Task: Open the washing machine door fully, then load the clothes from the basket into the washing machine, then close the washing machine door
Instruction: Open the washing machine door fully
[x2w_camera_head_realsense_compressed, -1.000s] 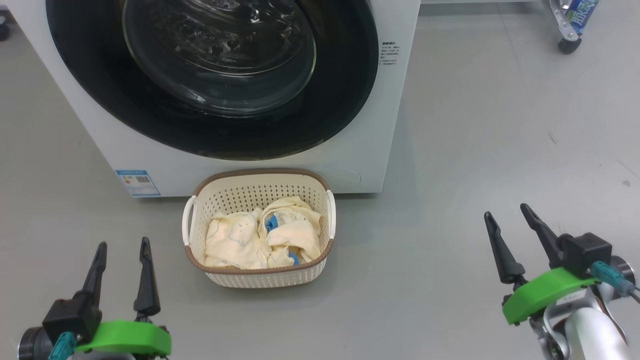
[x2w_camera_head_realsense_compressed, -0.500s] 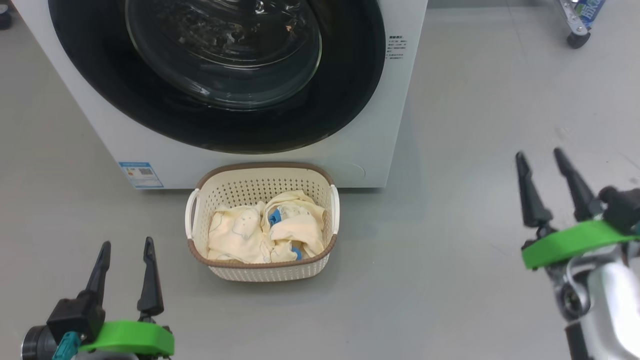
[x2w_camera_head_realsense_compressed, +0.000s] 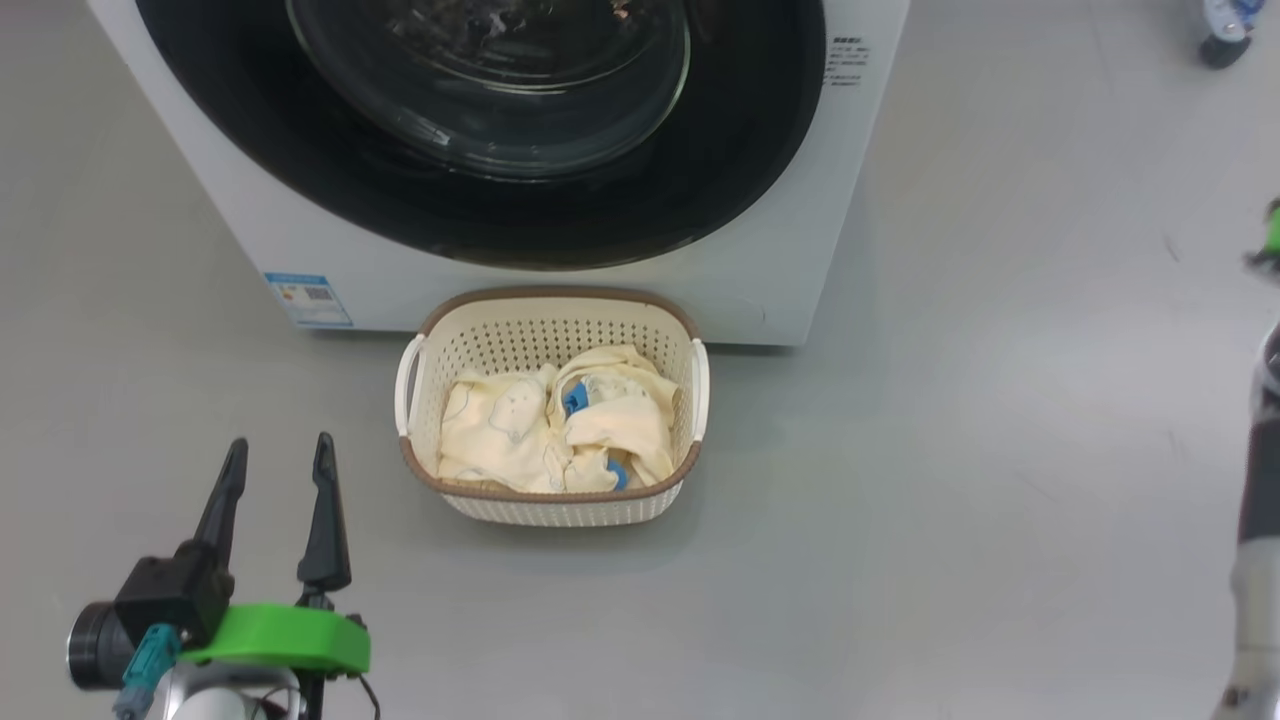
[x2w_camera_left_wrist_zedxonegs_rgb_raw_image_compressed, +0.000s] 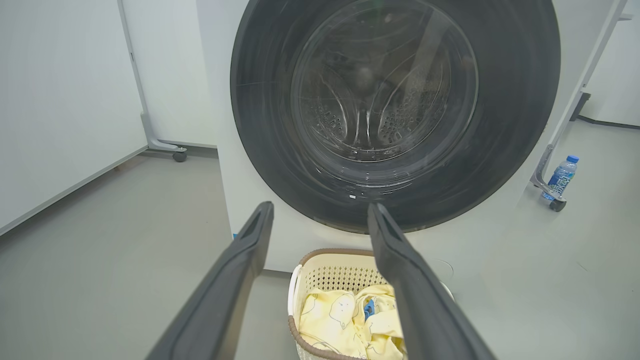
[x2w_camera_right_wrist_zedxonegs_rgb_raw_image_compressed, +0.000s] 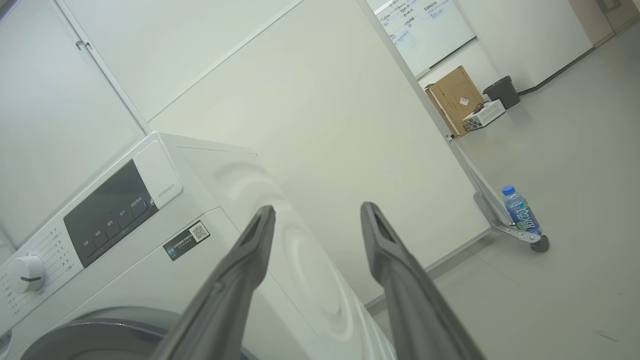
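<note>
Nearest, the left gripper (x2w_camera_head_realsense_compressed: 281, 440) hovers well above the floor, fingers spread and empty. Beyond it the basket (x2w_camera_head_realsense_compressed: 545, 493) stands just before the washing machine's (x2w_camera_head_realsense_compressed: 780, 290) bottom front edge, with the clothes (x2w_camera_head_realsense_compressed: 520, 430) heaped toward its front rim. They look soft, light and floppy, best pinched at a raised fold. The washing machine door (x2w_camera_head_realsense_compressed: 760, 150) is shut. Its rim looks rigid, glossy and likely slippery, so hook its outer edge. The right gripper (x2w_camera_right_wrist_zedxonegs_rgb_raw_image_compressed: 317, 206), fingers spread too, points toward the machine's top right corner.
</note>
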